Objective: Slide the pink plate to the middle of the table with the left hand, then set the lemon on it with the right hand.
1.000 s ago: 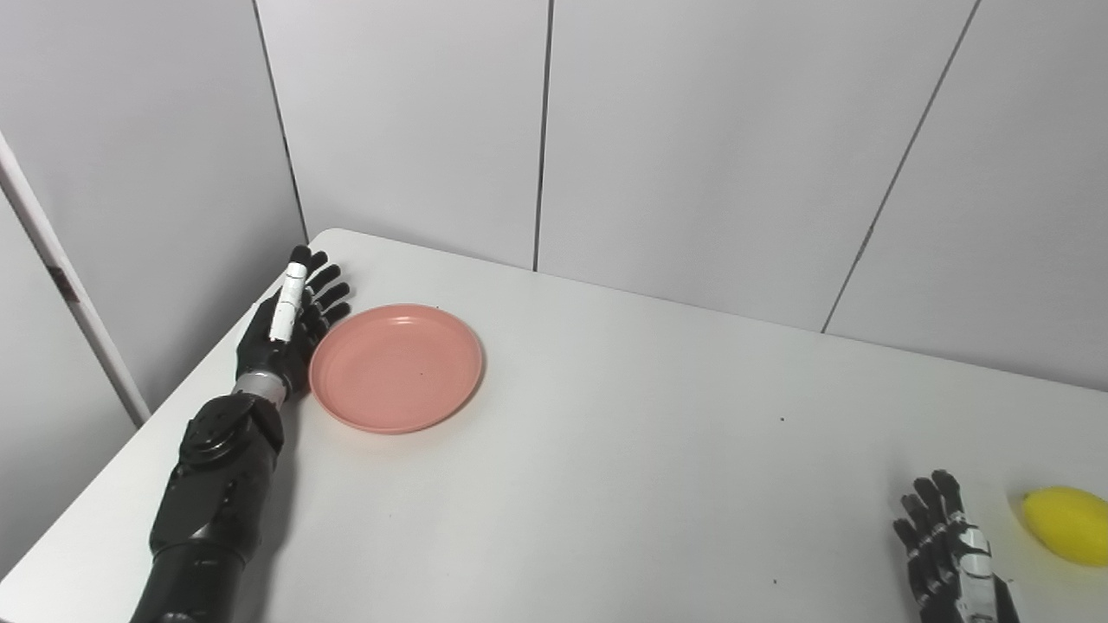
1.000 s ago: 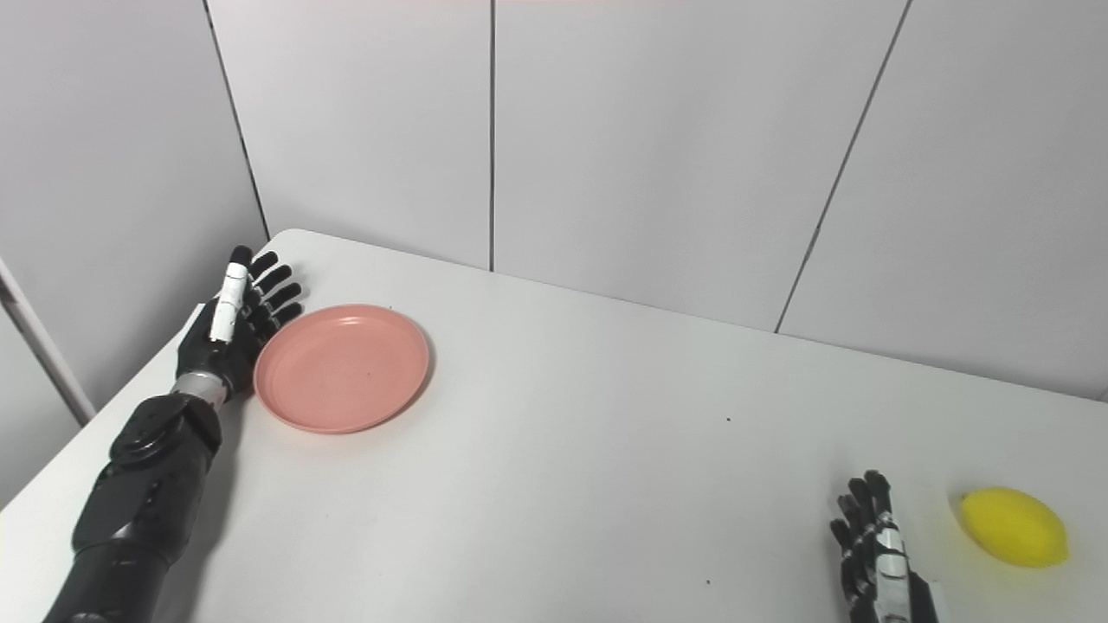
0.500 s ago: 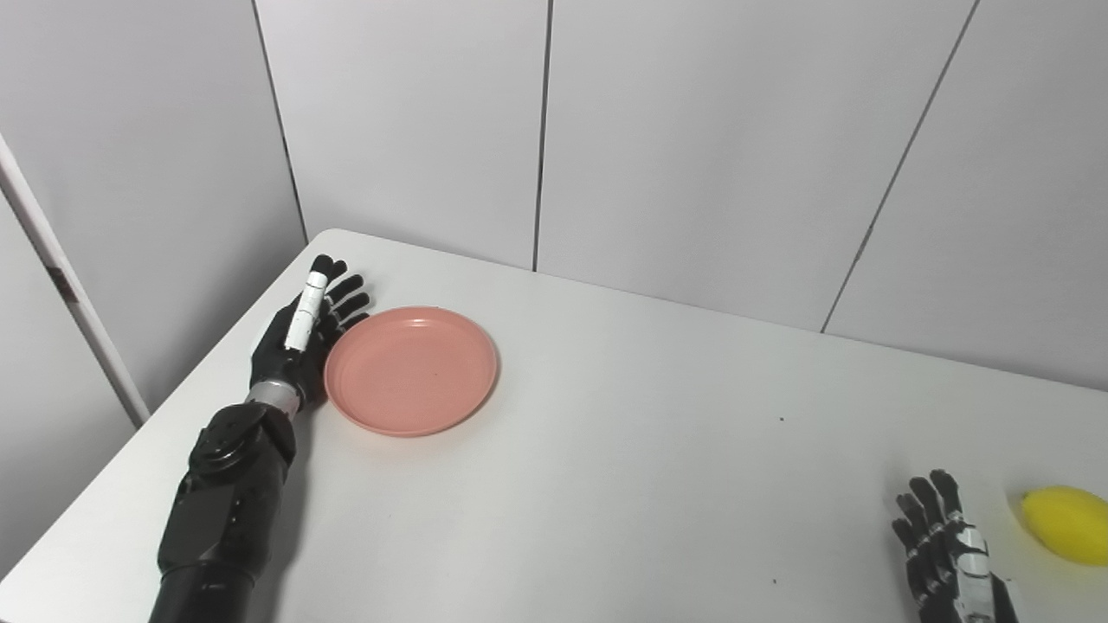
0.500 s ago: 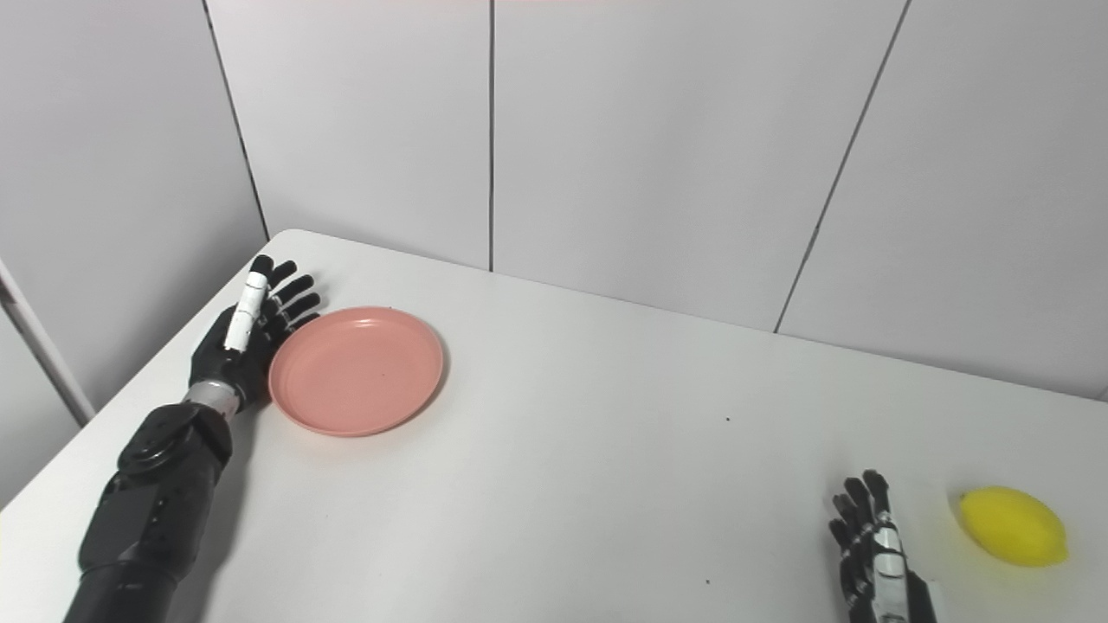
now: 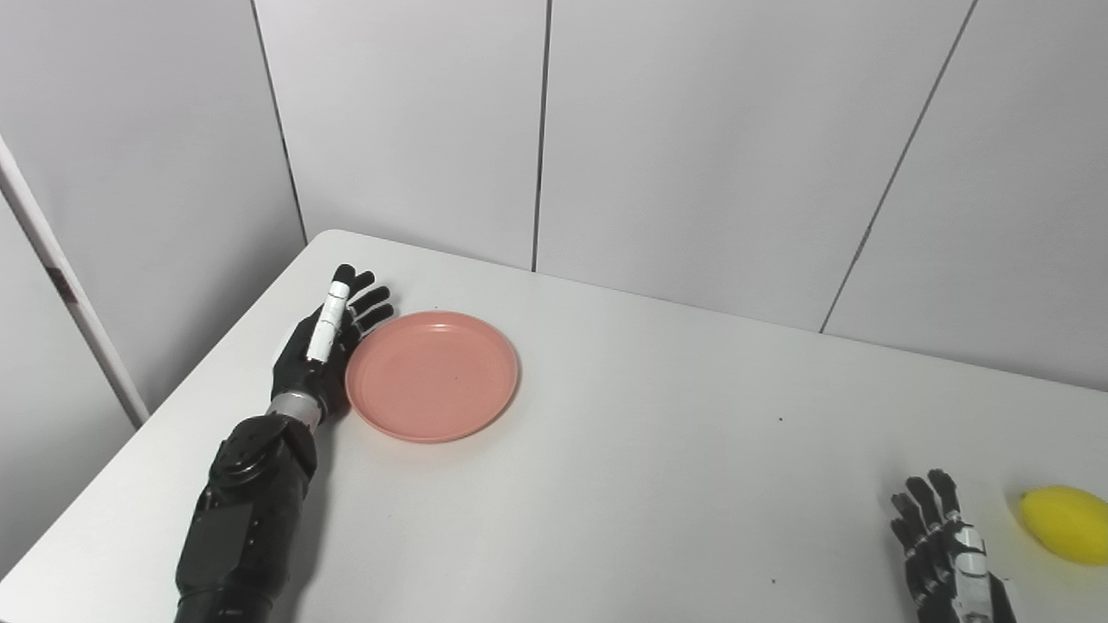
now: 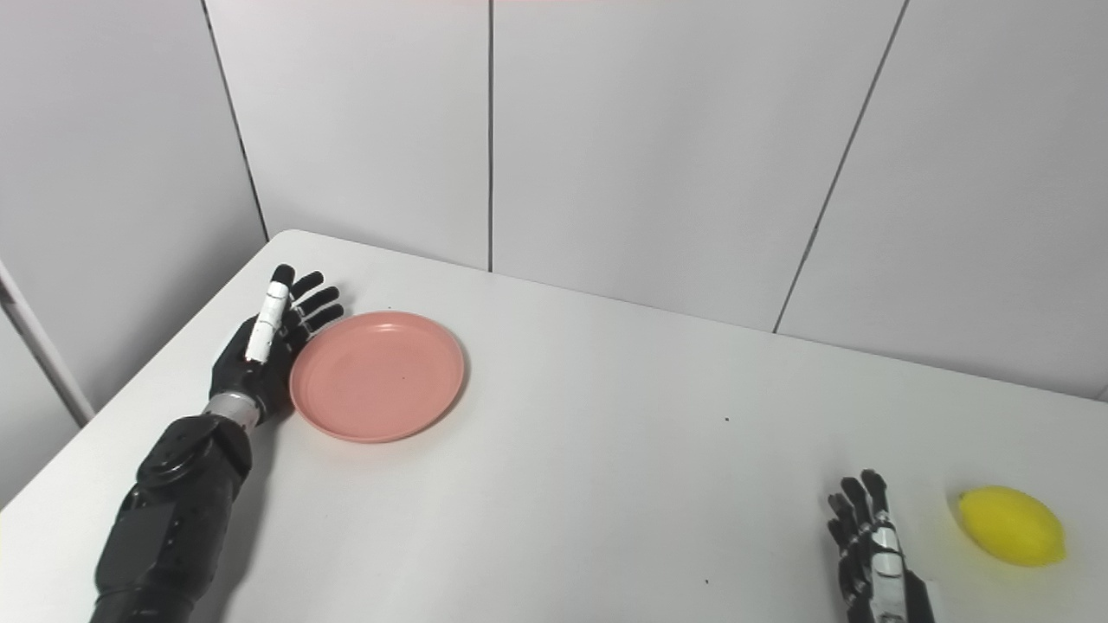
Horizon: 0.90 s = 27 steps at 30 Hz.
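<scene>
Pink plate [image 5: 432, 376]: flat on the table, left of centre and toward the far edge; empty.
Left hand [image 5: 327, 346]: fingers straight and spread, gripping nothing; set edge-on against the plate's left rim — palm side touching or just beside the rim.
Step in hand: first step, the slide of the plate toward the table's middle; judged not yet complete, plate well short of centre.
Next move: push rightward and slightly toward the near edge, contact kept low on the rim; steady pressure advised, to avoid the plate spinning off the palm or riding up over the fingers.
Lemon [image 6: 1011, 525]: lying on the table at the near right, well apart from the plate.
Right hand [image 6: 868, 552]: resting near the bottom edge, just left of the lemon, not touching it; fingers extended and apart, empty — waiting.
Table [image 5: 658, 450]: white, otherwise bare along the push path.
</scene>
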Tool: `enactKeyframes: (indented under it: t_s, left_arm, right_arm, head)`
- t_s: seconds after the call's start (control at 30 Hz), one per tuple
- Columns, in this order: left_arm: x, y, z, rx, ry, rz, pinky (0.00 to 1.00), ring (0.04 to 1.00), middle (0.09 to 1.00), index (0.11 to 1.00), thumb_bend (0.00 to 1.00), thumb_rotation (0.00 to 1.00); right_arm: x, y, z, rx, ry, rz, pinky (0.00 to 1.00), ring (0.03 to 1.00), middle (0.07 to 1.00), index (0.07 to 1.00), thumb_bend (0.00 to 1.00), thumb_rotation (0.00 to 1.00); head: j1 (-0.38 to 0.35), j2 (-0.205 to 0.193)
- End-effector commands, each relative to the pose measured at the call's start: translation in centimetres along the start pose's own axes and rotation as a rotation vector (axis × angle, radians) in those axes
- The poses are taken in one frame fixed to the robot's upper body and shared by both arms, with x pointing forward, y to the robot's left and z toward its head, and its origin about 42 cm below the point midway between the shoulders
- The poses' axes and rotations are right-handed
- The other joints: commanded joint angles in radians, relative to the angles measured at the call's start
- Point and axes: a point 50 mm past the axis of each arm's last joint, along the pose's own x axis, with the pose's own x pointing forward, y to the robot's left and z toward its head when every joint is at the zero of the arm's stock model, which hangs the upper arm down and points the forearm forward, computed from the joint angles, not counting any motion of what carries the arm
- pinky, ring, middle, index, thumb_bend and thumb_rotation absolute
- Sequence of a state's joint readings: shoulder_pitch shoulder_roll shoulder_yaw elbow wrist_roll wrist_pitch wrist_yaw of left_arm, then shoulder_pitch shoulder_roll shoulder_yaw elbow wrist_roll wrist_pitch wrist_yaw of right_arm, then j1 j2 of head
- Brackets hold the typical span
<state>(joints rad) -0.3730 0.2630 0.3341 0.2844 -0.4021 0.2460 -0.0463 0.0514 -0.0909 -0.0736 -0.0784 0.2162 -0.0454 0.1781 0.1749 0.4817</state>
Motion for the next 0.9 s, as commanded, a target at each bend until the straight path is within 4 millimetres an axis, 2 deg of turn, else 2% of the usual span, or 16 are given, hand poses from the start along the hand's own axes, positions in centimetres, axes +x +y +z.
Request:
enactKeyframes:
  t_s: [0.0,0.27,0.73,0.87]
  left_arm:
    - [-0.2,-0.6,0.0,0.005,0.007,-0.008,0.84,0.839,0.831,0.808,0.84,0.73]
    - [-0.5,-1.1,-1.0,-0.008,0.026,-0.013,0.86,0.849,0.85,0.812,0.82,0.73]
    - [-0.1,-3.0,-2.6,0.046,0.051,-0.023,0.82,0.815,0.811,0.803,0.81,0.73]
    - [0.1,-3.6,-3.4,0.077,0.064,-0.046,0.82,0.824,0.836,0.81,0.8,0.74]
  right_arm:
    - [-1.4,0.9,-2.0,0.041,0.045,-0.016,1.0,0.962,0.967,0.995,0.63,1.0]
    - [-1.4,0.9,-2.1,0.049,0.05,-0.014,1.0,0.961,0.965,0.992,0.6,1.0]
    - [-1.3,1.1,-2.1,0.052,0.054,-0.015,1.0,0.958,0.958,0.986,0.58,0.95]
    - [-1.3,1.2,-2.2,0.054,0.05,-0.013,1.0,0.953,0.953,0.98,0.59,0.95]
  head:
    - [0.001,0.001]
    - [-0.003,0.0]
    - [-0.025,0.006]
    - [-0.031,0.007]
